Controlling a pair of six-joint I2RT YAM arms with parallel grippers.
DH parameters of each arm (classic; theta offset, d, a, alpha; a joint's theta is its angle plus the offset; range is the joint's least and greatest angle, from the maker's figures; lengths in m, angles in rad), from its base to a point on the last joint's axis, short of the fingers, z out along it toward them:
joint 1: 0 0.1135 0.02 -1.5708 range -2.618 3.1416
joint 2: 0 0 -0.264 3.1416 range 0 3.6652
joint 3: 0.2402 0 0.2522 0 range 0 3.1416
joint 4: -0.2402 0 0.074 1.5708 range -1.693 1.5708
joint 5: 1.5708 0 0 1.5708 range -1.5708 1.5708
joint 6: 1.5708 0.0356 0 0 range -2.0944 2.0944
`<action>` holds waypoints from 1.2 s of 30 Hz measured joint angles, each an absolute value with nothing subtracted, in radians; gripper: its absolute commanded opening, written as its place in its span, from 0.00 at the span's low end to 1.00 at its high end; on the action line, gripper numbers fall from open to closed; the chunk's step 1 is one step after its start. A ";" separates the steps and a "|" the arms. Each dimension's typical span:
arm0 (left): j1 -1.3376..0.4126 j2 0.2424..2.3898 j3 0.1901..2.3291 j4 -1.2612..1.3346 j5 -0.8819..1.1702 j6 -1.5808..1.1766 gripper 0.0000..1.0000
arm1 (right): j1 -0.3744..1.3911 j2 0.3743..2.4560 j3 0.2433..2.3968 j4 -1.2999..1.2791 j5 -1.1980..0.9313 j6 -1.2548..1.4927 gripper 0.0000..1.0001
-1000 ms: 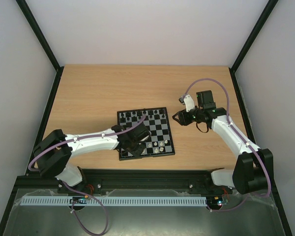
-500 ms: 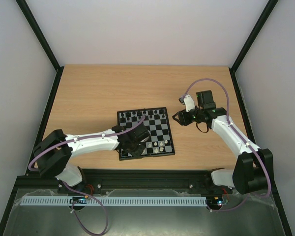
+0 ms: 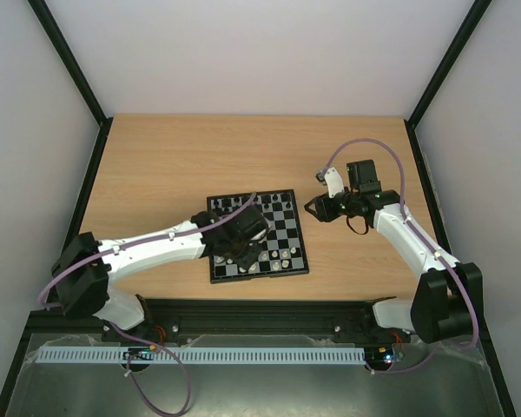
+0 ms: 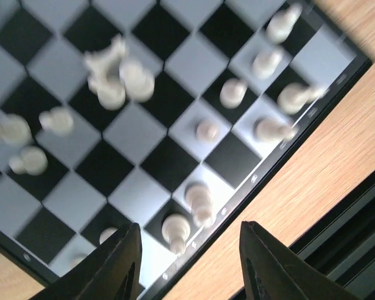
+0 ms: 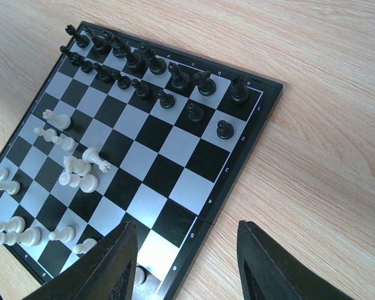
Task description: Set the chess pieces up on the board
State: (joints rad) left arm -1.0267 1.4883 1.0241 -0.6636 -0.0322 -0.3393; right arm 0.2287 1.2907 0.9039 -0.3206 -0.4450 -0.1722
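The left arm [image 3: 156, 248] has swung from the near left corner of the board [image 4: 156, 156] farther in over it, and the left gripper [image 4: 189, 237] has let go: its fingers [image 4: 122, 262] stand apart with nothing between them. Just below them a white piece [image 4: 175, 228] stands on the near row. A loose huddle of white pieces [image 4: 115, 81] lies beyond, toward the middle, and is probably next. The right gripper [image 5: 184, 250], spread and empty, hangs off the right edge, so the left is nearer.
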 measured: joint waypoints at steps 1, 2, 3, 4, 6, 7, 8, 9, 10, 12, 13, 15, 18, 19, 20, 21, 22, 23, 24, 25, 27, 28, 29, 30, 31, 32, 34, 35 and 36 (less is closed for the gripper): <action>-1.020 1.485 1.061 -0.670 -0.036 -0.329 0.49 | 0.229 1.291 0.904 -0.321 -0.445 -0.172 0.45; -1.015 1.485 1.086 -0.673 -0.041 -0.317 0.51 | 0.229 1.291 0.904 -0.321 -0.445 -0.172 0.45; -1.007 1.485 1.123 -0.675 -0.045 -0.301 0.54 | 0.229 1.291 0.904 -0.321 -0.445 -0.172 0.45; -0.994 1.485 1.153 -0.676 -0.054 -0.284 0.55 | 0.229 1.291 0.904 -0.321 -0.445 -0.172 0.45; -0.961 1.496 1.216 -0.677 -0.081 -0.251 0.56 | 0.229 1.291 0.904 -0.321 -0.445 -0.173 0.45; -0.937 1.509 1.252 -0.672 -0.101 -0.233 0.55 | 0.229 1.293 0.904 -0.321 -0.445 -0.174 0.45; -0.918 1.522 1.274 -0.662 -0.116 -0.221 0.55 | 0.229 1.293 0.904 -0.321 -0.445 -0.176 0.45; -0.896 1.538 1.297 -0.656 -0.128 -0.211 0.55 | 0.229 1.293 0.904 -0.321 -0.445 -0.176 0.45; -0.873 1.555 1.316 -0.646 -0.134 -0.204 0.56 | 0.229 1.293 0.904 -0.321 -0.449 -0.179 0.45; -0.836 1.582 1.330 -0.596 -0.143 -0.192 0.56 | 0.229 1.291 0.903 -0.320 -0.459 -0.184 0.45; -0.820 1.588 1.328 -0.577 -0.147 -0.187 0.56 | 0.229 1.289 0.900 -0.319 -0.469 -0.189 0.45; -0.779 1.591 1.312 -0.529 -0.143 -0.181 0.57 | 0.229 1.278 0.889 -0.321 -0.495 -0.204 0.45; -0.714 1.584 1.283 -0.468 -0.098 -0.178 0.56 | 0.229 1.266 0.883 -0.329 -0.542 -0.224 0.44; -0.672 1.573 1.259 -0.440 -0.070 -0.180 0.57 | 0.229 1.264 0.883 -0.331 -0.554 -0.228 0.43; -0.627 1.559 1.230 -0.416 -0.045 -0.186 0.57 | 0.234 1.262 0.883 -0.332 -0.562 -0.233 0.43; -0.587 1.542 1.205 -0.400 -0.027 -0.192 0.57 | 0.241 1.261 0.883 -0.333 -0.564 -0.238 0.42; -0.543 1.520 1.175 -0.386 -0.012 -0.198 0.57 | 0.255 1.261 0.885 -0.337 -0.561 -0.243 0.42; -0.509 1.501 1.156 -0.382 -0.007 -0.204 0.58 | 0.282 1.261 0.889 -0.340 -0.552 -0.250 0.42; -0.471 1.478 1.138 -0.379 -0.005 -0.212 0.58 | 0.309 1.263 0.896 -0.345 -0.546 -0.257 0.41; -0.450 1.460 1.131 -0.377 -0.007 -0.215 0.59 | 0.347 1.271 0.915 -0.361 -0.534 -0.267 0.40; -0.424 1.415 1.119 -0.362 -0.007 -0.226 0.60 | 0.427 1.306 0.976 -0.388 -0.510 -0.290 0.40; -0.419 1.391 1.115 -0.353 -0.008 -0.229 0.60 | 0.466 1.337 1.021 -0.402 -0.494 -0.304 0.40; -0.415 1.374 1.113 -0.347 -0.008 -0.231 0.62 | 0.489 1.361 1.050 -0.407 -0.485 -0.313 0.40; -0.413 1.355 1.111 -0.342 -0.009 -0.232 0.63 | 0.514 1.393 1.088 -0.422 -0.469 -0.321 0.40; -0.411 1.343 1.111 -0.340 -0.012 -0.232 0.64 | 0.541 1.430 1.129 -0.435 -0.452 -0.330 0.40; -0.409 1.333 1.111 -0.336 -0.020 -0.233 0.66 | 0.561 1.460 1.159 -0.443 -0.436 -0.334 0.40; -0.403 1.321 1.111 -0.334 -0.036 -0.239 0.71 | 0.603 1.523 1.212 -0.454 -0.400 -0.339 0.39; -0.399 1.314 1.109 -0.334 -0.045 -0.245 0.75 | 0.624 1.551 1.233 -0.462 -0.378 -0.341 0.38; -0.390 1.307 1.103 -0.332 -0.054 -0.252 0.80 | 0.647 1.583 1.254 -0.475 -0.355 -0.345 0.37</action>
